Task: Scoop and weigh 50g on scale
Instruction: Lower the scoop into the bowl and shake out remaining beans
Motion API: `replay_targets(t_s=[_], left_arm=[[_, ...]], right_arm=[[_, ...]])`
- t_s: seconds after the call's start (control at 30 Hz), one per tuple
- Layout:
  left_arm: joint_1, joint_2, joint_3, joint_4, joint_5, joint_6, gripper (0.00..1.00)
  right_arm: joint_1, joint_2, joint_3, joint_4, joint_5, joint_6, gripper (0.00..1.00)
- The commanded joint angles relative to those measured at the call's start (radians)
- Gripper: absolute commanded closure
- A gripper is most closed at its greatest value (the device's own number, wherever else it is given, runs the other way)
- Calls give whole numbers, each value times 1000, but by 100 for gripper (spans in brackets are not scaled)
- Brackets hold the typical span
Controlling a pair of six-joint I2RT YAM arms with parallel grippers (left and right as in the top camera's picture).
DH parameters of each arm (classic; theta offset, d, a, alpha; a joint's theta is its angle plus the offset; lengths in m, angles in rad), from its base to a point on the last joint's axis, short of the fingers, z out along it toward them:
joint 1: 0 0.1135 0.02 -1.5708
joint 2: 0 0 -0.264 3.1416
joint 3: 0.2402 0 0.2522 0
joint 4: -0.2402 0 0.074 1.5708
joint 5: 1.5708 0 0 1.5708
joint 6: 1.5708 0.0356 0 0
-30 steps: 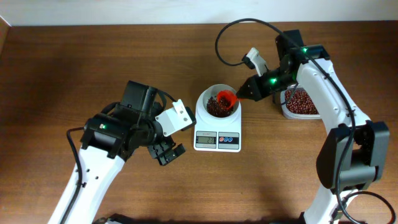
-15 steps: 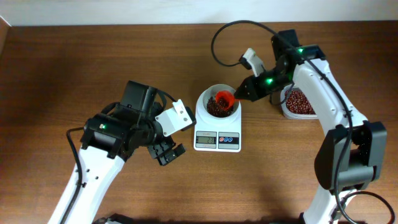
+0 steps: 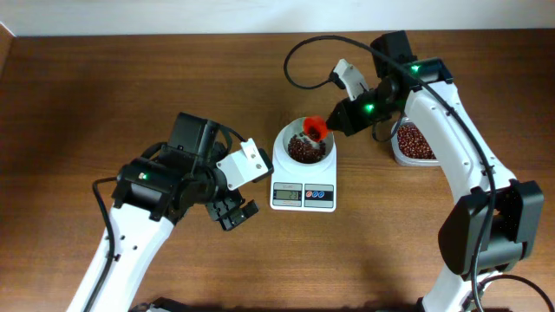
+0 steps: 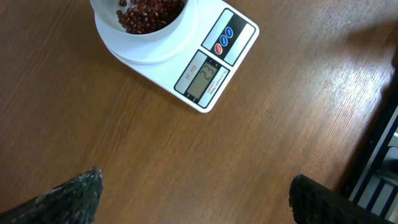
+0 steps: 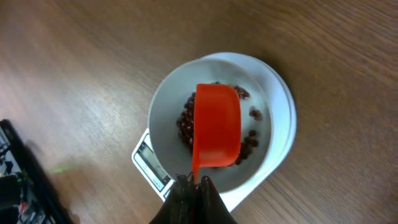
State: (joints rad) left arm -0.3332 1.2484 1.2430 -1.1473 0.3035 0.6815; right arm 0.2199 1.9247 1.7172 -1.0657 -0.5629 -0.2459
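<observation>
A: The right claw (image 5: 194,186) is clenched on the scoop (image 5: 217,134), which is turned over the beans (image 5: 186,124) in the bowl (image 5: 165,106). Tip it slowly and watch the display of the scale (image 4: 208,78).

B: And the left claw (image 4: 196,199)?

A: Released, above the bench (image 4: 93,124). Since a second ago, the scoop has risen toward the bowl's far rim.

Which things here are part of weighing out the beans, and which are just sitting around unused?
In use:
scale
white bowl
beans
orange-red scoop, held by right gripper
clear tub of beans

Idle:
left gripper, open, holding nothing
</observation>
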Motion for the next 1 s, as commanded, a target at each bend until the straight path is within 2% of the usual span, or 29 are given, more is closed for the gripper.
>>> replay_targets(t_s=[0.0, 0.07, 0.17, 0.4, 0.57, 0.73, 0.97], left_arm=[[5, 1, 18, 2, 14, 16, 1], [5, 1, 18, 2, 14, 16, 1], [5, 1, 18, 1, 14, 16, 1], [5, 1, 18, 2, 14, 16, 1], [5, 1, 18, 1, 14, 16, 1], [5, 1, 18, 1, 14, 16, 1], [5, 1, 18, 2, 14, 16, 1]], right_arm=[[52, -47, 19, 0, 52, -32, 96], [98, -68, 19, 18, 229, 39, 96], [159, -71, 19, 16, 341, 42, 96], [161, -101, 19, 17, 346, 42, 96], [168, -103, 19, 3, 410, 42, 96], [251, -105, 19, 3, 595, 42, 96], [271, -149, 53, -11, 601, 42, 96]])
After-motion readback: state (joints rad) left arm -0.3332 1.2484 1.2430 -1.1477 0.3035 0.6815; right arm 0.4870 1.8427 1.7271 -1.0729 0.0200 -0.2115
